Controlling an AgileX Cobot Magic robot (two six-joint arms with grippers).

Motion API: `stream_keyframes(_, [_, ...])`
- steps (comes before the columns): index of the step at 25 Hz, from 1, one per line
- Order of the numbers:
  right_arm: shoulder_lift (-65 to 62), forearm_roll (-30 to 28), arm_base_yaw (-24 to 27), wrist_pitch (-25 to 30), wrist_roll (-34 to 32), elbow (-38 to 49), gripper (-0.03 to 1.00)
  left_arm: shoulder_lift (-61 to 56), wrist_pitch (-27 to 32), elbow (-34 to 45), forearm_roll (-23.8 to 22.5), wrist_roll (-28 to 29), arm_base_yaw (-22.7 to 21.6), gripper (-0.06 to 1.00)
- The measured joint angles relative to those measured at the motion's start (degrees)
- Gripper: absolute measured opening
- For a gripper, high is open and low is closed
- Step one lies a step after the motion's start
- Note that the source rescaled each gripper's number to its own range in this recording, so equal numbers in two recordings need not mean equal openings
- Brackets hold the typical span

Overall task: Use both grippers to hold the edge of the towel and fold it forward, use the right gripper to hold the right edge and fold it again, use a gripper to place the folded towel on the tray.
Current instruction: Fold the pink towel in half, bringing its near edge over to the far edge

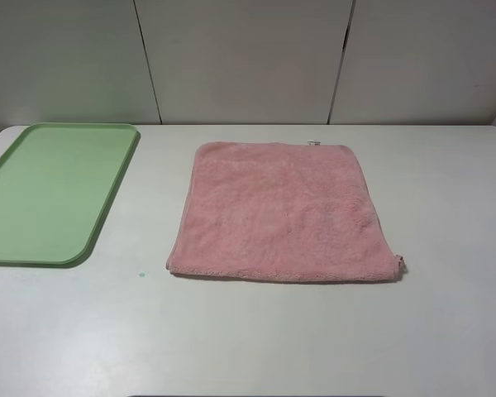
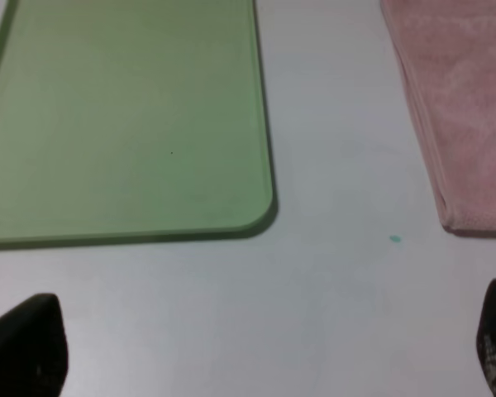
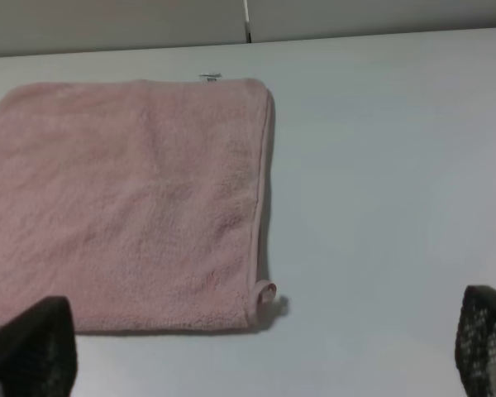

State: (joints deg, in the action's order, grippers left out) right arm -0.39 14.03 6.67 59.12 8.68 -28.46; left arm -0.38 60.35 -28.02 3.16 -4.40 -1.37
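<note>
fluffy salmon-pink square plush towel [image 1: 283, 211] lies spread flat and unfolded on the plain white table [image 1: 446, 331], about midway between the left and right edges, with its far side close to the table's far edge. the flat light green rectangular plastic tray [image 1: 50, 194] sits bare at the far left corner, well apart from the cloth.

neither arm shows in the high view. each wrist view shows only two black fingertips. the left gripper [image 2: 260, 343] stands wide open and empty above bare table, between the tray's near corner and the towel's near left corner. the right gripper [image 3: 256, 343] is likewise spread wide with nothing in it, looking down on the towel's near right corner.

the thick rolled near hem [image 1: 283, 273] runs parallel to the table's near edge. a small white tag [image 1: 314, 142] sits on the far hem, a little fabric loop [image 1: 401, 263] sticks out at the near right corner, and a tiny green speck [image 1: 140, 274] marks the table beside the near left corner.

by my reading the first fold has not started. next, both grippers likely need to drop onto the near hem, one by each corner, pinch it, and carry it together toward the far hem.
</note>
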Motion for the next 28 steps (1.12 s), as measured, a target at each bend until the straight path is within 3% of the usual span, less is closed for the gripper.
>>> stream_keyframes(23, [0.0, -0.1, 0.0, 0.0, 0.0, 0.0, 1.0, 0.0, 0.0, 0.0, 0.0, 0.0, 0.1, 1.0])
stream_keyframes(28, [0.0, -0.1, 0.0, -0.1, 0.0, 0.0, 1.0, 0.0, 0.0, 0.0, 0.0, 0.0, 2.1, 1.0])
